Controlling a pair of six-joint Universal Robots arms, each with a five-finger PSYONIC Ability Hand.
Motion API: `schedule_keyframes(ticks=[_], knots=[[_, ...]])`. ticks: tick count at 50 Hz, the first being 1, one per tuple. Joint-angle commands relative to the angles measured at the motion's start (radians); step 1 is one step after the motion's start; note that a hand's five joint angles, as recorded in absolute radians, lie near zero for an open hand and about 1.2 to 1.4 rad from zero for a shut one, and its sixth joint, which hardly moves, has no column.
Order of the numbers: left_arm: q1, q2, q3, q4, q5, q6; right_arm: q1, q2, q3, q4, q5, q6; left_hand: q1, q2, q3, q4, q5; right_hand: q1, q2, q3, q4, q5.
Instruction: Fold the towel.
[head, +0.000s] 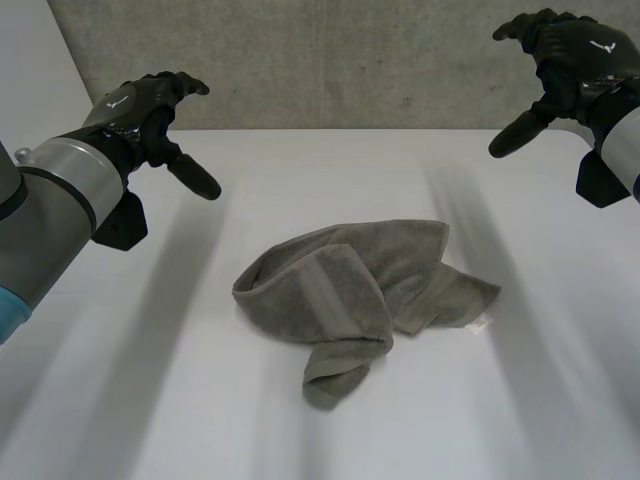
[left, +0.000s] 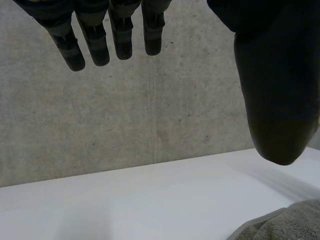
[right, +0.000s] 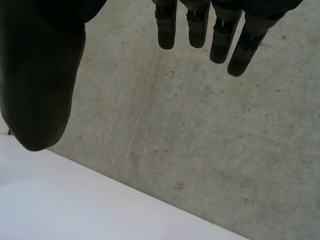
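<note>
Lying crumpled near the middle of the white table (head: 150, 400), the grey towel (head: 350, 290) shows in the head view as a loose bunch of folds. One rolled end points toward the camera, and a small white label (head: 478, 323) sits at the corner on the robot's right. The left hand (head: 145, 108) hangs in the air well apart from the towel, on its left and far side. Its fingers are relaxed and lightly bent, its thumb juts out toward the towel, and it holds nothing. The right hand (head: 572, 55) is raised on the towel's right and far side, also well clear of it, in front of the concrete wall (head: 330, 60). Its fingers are loosely arched, its thumb is held apart from them, and it too is empty. In the left wrist view the left hand's fingers (left: 95, 42) reach out straight, side by side with narrow gaps, and the thumb (left: 272, 100) stands wide of them. An edge of the towel lies on the table below the thumb, not touching it. In the right wrist view the right hand's fingers (right: 200, 27) are likewise straight and slightly parted. The thumb (right: 40, 90) is set far off from them, with the table's far edge and the wall beyond.
</note>
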Motion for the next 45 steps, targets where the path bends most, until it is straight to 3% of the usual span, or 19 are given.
schedule_keyframes(ticks=[1,24,29,31,32,34,36,40,42,45], knots=[[0.0,0.002,0.0,-0.001,0.003,0.0,-0.001,-0.012,0.006,0.008,-0.005,0.001,-0.121,-0.063,-0.043,-0.05,-0.052,-0.067,-0.082,-0.007,-0.059,-0.062],[-0.006,0.0,-0.021,0.011,0.021,0.001,0.0,0.012,0.013,0.013,-0.025,-0.024,-0.121,-0.063,-0.043,-0.05,-0.052,-0.067,-0.082,-0.007,-0.059,-0.062],[-0.021,-0.018,-0.037,0.024,0.087,0.001,0.002,0.061,0.007,0.031,-0.126,-0.188,-0.121,-0.063,-0.043,-0.05,-0.052,-0.067,-0.082,-0.007,-0.059,-0.062],[-0.043,-0.055,-0.04,0.04,0.179,0.005,0.002,0.086,0.009,0.045,-0.146,-0.249,-0.121,-0.063,-0.043,-0.05,-0.052,-0.067,-0.082,-0.007,-0.059,-0.062],[-0.043,-0.055,-0.04,0.041,0.179,0.005,0.002,0.086,0.009,0.045,-0.146,-0.249,-0.121,-0.063,-0.043,-0.05,-0.052,-0.067,-0.082,-0.007,-0.059,-0.062],[-0.073,-0.101,-0.041,0.039,0.272,0.02,0.01,0.144,0.01,0.086,-0.162,-0.391,-0.121,-0.063,-0.043,-0.05,-0.052,-0.067,-0.082,-0.007,-0.059,-0.062],[-0.087,-0.124,-0.041,0.038,0.306,0.041,0.014,0.174,0.01,0.102,-0.16,-0.46,-0.121,-0.063,-0.043,-0.05,-0.052,-0.067,-0.082,-0.007,-0.059,-0.062],[-0.121,-0.178,-0.043,0.033,0.339,0.115,0.03,0.245,0.007,0.108,-0.154,-0.592,-0.121,-0.063,-0.043,-0.05,-0.052,-0.067,-0.082,-0.007,-0.059,-0.062],[-0.155,-0.233,-0.055,0.037,0.334,0.208,0.042,0.32,0.007,0.103,-0.162,-0.66,-0.121,-0.063,-0.043,-0.05,-0.052,-0.067,-0.082,-0.007,-0.059,-0.062],[-0.182,-0.286,-0.063,0.042,0.313,0.314,0.045,0.389,0.004,0.082,-0.163,-0.664,-0.121,-0.063,-0.043,-0.05,-0.052,-0.067,-0.082,-0.007,-0.059,-0.062]])
